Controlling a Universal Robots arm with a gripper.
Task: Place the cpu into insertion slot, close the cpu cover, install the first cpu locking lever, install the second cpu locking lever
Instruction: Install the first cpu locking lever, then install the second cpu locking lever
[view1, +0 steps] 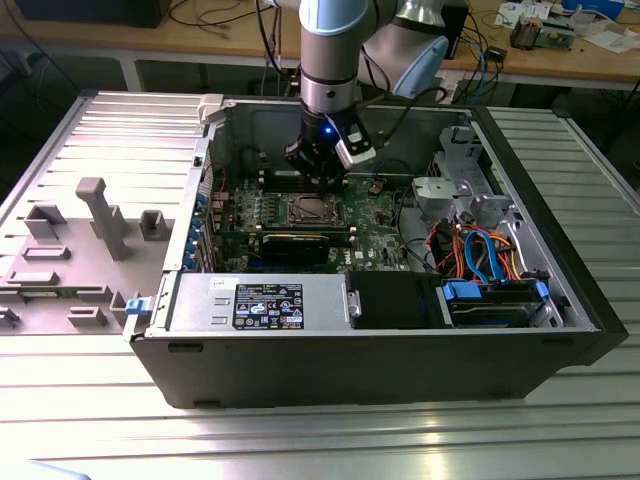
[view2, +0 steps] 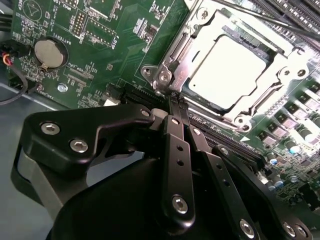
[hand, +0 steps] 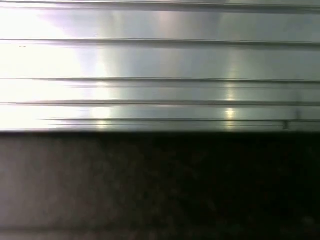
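So the cpu (view2: 232, 70) is already seated in the insertion slot (view2: 200, 92), with the cpu cover (view2: 280, 70) folded down over it. The gripper (view2: 175, 102) is seen with fingers (view2: 173, 131) clenched together, nothing grasped, tips parked at the socket corner by a lever. If they're pushed off-line, the green board (view2: 125, 30) could probably get scraped.

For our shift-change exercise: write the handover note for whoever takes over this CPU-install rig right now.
Gripper: shut, empty, fingertips at a corner of the insertion slot by a lever end.
CPU: seated in the slot on the green motherboard inside the open computer case.
CPU cover: down, framing the chip.
Done: CPU placed, cover closed.
Left: lever locking; I cannot tell whether either lever is latched.
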